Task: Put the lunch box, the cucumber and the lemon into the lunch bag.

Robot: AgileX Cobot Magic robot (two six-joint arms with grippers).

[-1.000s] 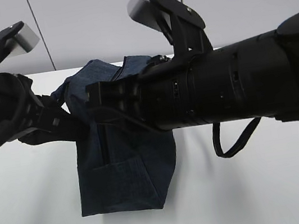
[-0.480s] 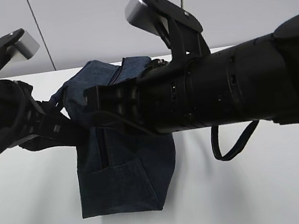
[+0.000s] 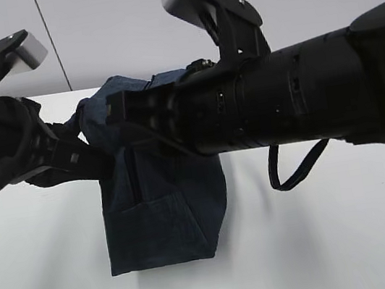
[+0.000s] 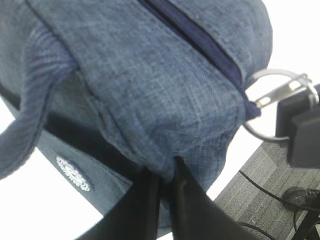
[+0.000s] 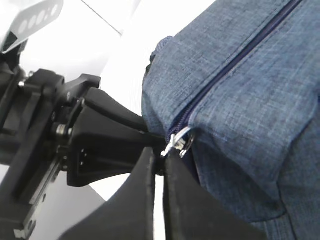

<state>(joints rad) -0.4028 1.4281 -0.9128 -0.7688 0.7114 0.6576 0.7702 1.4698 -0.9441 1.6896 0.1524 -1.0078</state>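
lunch bag: dark navy fabric, standing on the white table, centre of the exterior view, squeezed between both arms.
zipper: runs along the bag top and looks zipped up in both wrist views; the exterior view hides it behind the right arm.
ring pull: silver ring at the end of the zipper. Left wrist view shows it partly hidden, with a black block just beside it. Right wrist view shows only a small silver bit of the ring pull at the fingertips.
left gripper: fingers nearly together, pinching a fold of bag fabric at the bag's end. Only the left wrist view shows this pinch; in the exterior view the left gripper reads just as a dark mass pressed against the bag's left side.
right gripper: fingers narrow, tips closed on the ring pull. In the exterior view its tips are lost behind the arm body.
right arm: fills the middle and right of the exterior view, crossing in front of the bag's upper part.
arm cable: black loop hanging below the right arm, exterior view only. Left wrist view shows a blue handle strap on the left.
logo: small white round print on the bag's dark lower panel, left wrist view only.
lunch box, cucumber, lemon: out of sight in every view.
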